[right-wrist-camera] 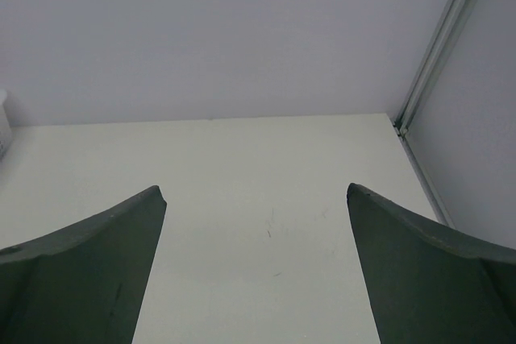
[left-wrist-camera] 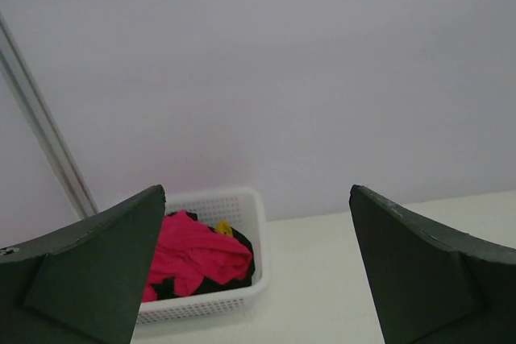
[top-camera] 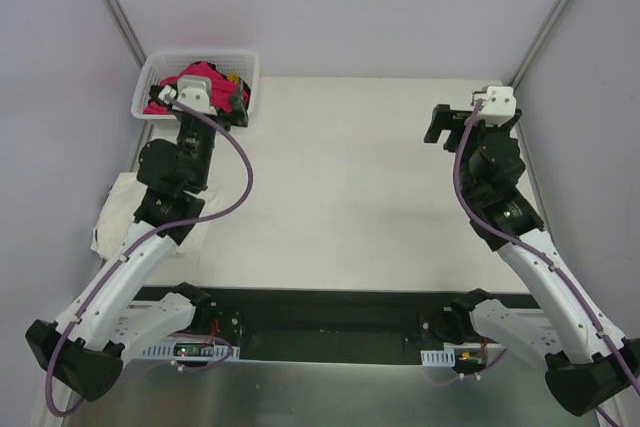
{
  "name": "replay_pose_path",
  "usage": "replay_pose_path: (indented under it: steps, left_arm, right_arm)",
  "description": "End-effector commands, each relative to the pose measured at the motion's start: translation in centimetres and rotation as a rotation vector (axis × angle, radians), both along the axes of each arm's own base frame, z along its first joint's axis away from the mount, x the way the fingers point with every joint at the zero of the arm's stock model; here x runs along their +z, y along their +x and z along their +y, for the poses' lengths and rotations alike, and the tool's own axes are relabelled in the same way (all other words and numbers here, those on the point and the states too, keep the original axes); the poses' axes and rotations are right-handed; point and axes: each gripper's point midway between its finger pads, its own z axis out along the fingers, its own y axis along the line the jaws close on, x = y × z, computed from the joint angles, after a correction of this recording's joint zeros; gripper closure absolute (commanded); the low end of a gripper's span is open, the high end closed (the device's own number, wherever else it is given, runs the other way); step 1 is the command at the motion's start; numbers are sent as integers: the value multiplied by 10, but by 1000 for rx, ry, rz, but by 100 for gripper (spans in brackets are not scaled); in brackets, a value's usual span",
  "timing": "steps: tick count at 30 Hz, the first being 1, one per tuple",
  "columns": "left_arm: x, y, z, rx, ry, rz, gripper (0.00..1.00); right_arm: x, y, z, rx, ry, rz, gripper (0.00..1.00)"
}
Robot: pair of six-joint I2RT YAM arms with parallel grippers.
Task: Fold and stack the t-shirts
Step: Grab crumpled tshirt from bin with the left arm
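Observation:
A bright magenta-red t-shirt (top-camera: 196, 74) lies crumpled in the white lattice basket (top-camera: 150, 75) at the table's back left corner; in the left wrist view that t-shirt (left-wrist-camera: 197, 251) shows low left, on top of dark cloth. A cream-white t-shirt (top-camera: 113, 209) lies bunched at the table's left edge, partly under my left arm. My left gripper (top-camera: 207, 89) hovers by the basket, open (left-wrist-camera: 256, 196) and holding nothing. At the back right, my right gripper (top-camera: 450, 123) hangs over bare table, open (right-wrist-camera: 254, 195) and empty.
The basket (left-wrist-camera: 260, 227) also holds dark cloth (left-wrist-camera: 243, 267) and a small yellow item (left-wrist-camera: 223, 227). Pale walls with metal corner posts (right-wrist-camera: 439, 46) close in the back and sides. The cream tabletop (top-camera: 340, 187) spreads between the two arms.

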Motion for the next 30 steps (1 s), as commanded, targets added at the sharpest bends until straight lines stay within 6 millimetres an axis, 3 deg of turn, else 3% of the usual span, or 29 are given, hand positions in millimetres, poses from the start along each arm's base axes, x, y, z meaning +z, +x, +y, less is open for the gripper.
replay_pose_path:
  steps: [1,2,3,4,5,6,7,8,9,10,11,12,13,14,15,16,18,19,21,24,26,28,29,30]
  left_arm:
    - [72,4,29,179,-7,-129,2]
    - [68,21,26,220,54,-101,2]
    - [89,23,34,271,38,-122,2]
    - [96,30,36,303,48,-127,2]
    - [86,54,34,348,115,-92,1]
    - [103,59,39,381,112,-120,1]
    - [105,69,40,405,129,-117,1]
    - [88,97,34,425,191,-72,1]
    - [100,106,44,460,181,-89,1]
    - [81,133,42,480,212,-39,1]
    - [75,147,44,488,220,-12,1]
    - [88,155,58,520,200,-20,1]
    - [67,182,54,508,231,28,1]
    - [55,194,57,506,244,74,1]
    - [69,201,70,529,225,58,1]
    - [48,223,71,531,241,103,1]
    - [49,238,78,513,205,140,1]
    - [26,256,90,521,200,196,1]
    - [21,268,97,495,129,220,1]
    - [-8,286,115,459,69,277,1]
    - [-32,294,135,464,4,330,1]
    - [-56,299,141,429,-79,389,1]
    - [-70,299,155,433,-109,424,1]
    - [-82,300,153,399,-136,460,1]
  right_arm:
    - [63,-5,-10,-35,17,-119,2]
    - [71,-6,-11,-34,14,-117,2]
    - [72,-5,-10,-32,10,-107,2]
    - [70,-6,-11,-34,1,-88,2]
    - [73,-7,-11,-31,4,-91,2]
    - [73,-8,-12,-33,7,-91,2]
    - [74,-11,-13,-33,13,-97,2]
    - [73,-12,-14,-34,14,-97,2]
    - [68,-13,-14,-32,14,-90,2]
    - [70,-17,-17,-38,21,-98,2]
    - [70,-19,-18,-38,23,-101,2]
    - [65,-19,-19,-41,19,-94,3]
    - [68,-23,-22,-45,21,-106,3]
    - [68,-25,-24,-51,22,-107,3]
    - [65,-25,-25,-54,19,-103,3]
    - [58,-27,-27,-58,4,-81,3]
    - [58,-30,-30,-63,6,-86,3]
    - [55,-30,-30,-66,4,-81,3]
    - [51,-32,-34,-77,6,-78,3]
    - [45,-32,-36,-84,7,-68,4]
    - [38,-31,-36,-85,12,-54,4]
    - [32,-30,-34,-73,27,-41,4]
    - [27,-30,-34,-69,32,-32,4]
    - [23,-29,-30,-49,46,-24,4]
